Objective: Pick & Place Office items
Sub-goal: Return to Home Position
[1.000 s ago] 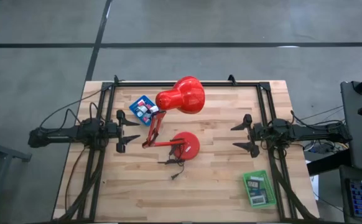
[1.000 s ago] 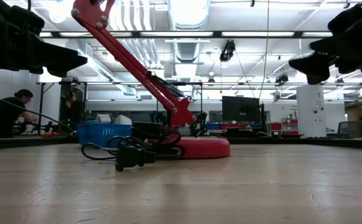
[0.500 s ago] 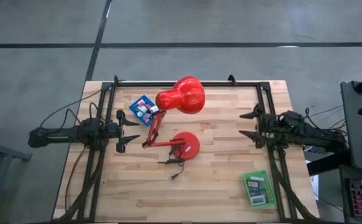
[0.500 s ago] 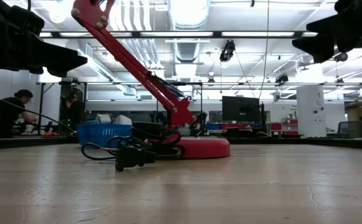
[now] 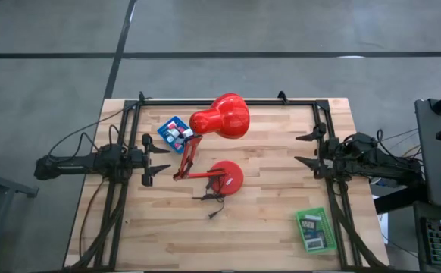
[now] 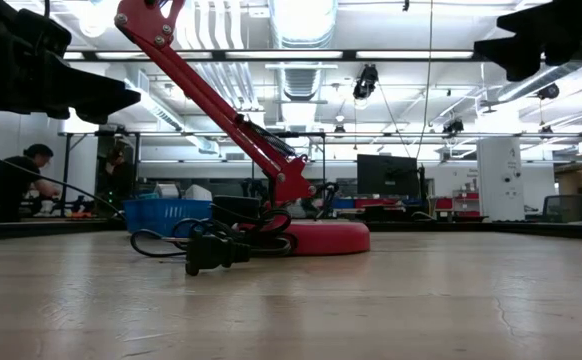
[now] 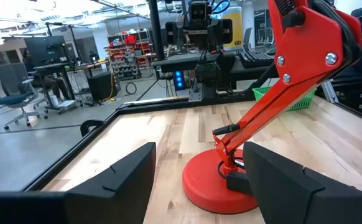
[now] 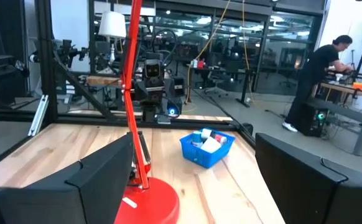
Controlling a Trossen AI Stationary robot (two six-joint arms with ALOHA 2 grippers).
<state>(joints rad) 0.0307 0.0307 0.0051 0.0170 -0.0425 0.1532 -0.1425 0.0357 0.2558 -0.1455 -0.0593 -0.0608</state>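
Left gripper (image 5: 167, 160): I hold it above the left side of the light wooden table (image 5: 266, 208). Its fingers are partly open, released, grasping nothing. It faces the big red metal desk lamp (image 5: 220, 120), whose round base stands near mid-table.

Right gripper (image 5: 297, 149): I hold it above the table's right edge, also turned toward the lamp. Its fingers are parted and empty.

Office items (image 5: 176, 133): small white, pink and teal pieces lie piled in a small blue plastic bin (image 5: 162, 130). The bin sits just beside the lamp's shade and near my left gripper. In the right wrist view several pieces (image 8: 209, 140) stand above the bin's rim (image 8: 190, 151). More items, dark and white flat rectangles (image 5: 312, 226), lie in a green flat tray (image 5: 299, 227) at the table's right corner, well apart from both grippers.

Other: a black power cord (image 6: 211, 250) lies coiled on the wood, touching the lamp's base. None of the items I can see lies loose on the table.
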